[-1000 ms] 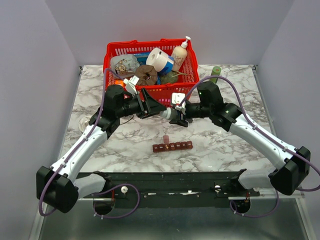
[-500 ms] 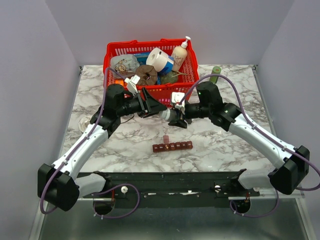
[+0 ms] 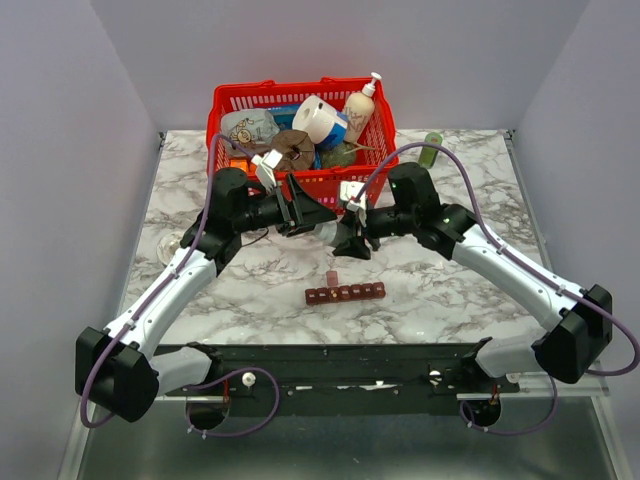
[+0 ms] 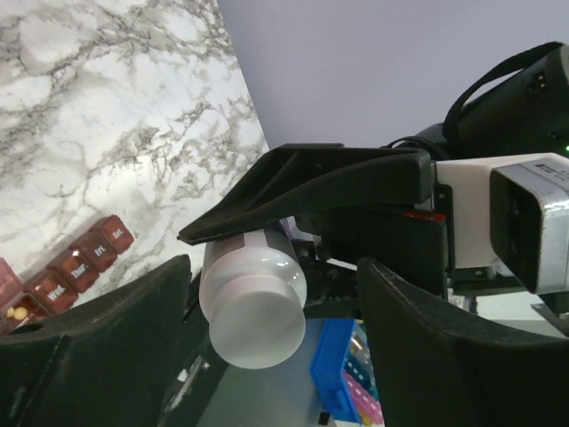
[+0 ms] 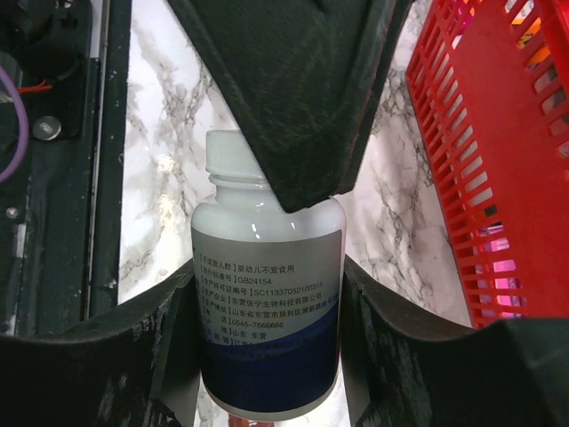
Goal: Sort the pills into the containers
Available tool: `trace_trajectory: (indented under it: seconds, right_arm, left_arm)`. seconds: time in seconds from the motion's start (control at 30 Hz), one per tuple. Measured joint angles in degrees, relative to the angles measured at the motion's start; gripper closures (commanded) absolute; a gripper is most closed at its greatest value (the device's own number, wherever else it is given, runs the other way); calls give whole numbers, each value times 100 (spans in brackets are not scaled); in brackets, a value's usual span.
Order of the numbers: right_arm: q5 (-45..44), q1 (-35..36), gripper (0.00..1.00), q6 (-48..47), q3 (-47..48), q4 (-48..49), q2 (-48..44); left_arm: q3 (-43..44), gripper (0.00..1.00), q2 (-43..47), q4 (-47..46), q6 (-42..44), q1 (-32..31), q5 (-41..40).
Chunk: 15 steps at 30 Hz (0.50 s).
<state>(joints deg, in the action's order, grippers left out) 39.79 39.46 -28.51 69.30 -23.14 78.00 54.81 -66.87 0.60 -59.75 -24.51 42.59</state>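
My right gripper (image 5: 265,276) is shut on a white pill bottle (image 5: 267,311) with a printed blue-and-white label, held above the table. Its white cap (image 4: 253,307) points at my left gripper (image 4: 276,276), whose jaws stand open on either side of the cap, with a clear gap on the right. In the top view the two grippers meet over the middle of the table, left gripper (image 3: 318,222), right gripper (image 3: 348,238). The containers (image 3: 345,293), a dark red-brown strip, lie below them with one lid up; small yellowish pills (image 4: 13,311) show in that compartment.
A red mesh basket (image 3: 225,110) full of bottles and packets stands at the back, just behind both grippers. A green bottle (image 3: 431,148) stands at the back right. A clear glass object (image 3: 172,245) lies near the table's left edge.
The left gripper's jaws closed in on the cap and have spread again. The right gripper with the bottle has shifted slightly.
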Motion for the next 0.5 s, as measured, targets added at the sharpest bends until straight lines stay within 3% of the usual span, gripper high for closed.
trace_trajectory:
  seconds: [0.5]
  right_arm:
    - [142, -96, 91, 216, 9, 87, 7]
  left_arm:
    - [11, 13, 92, 431, 391, 0, -184]
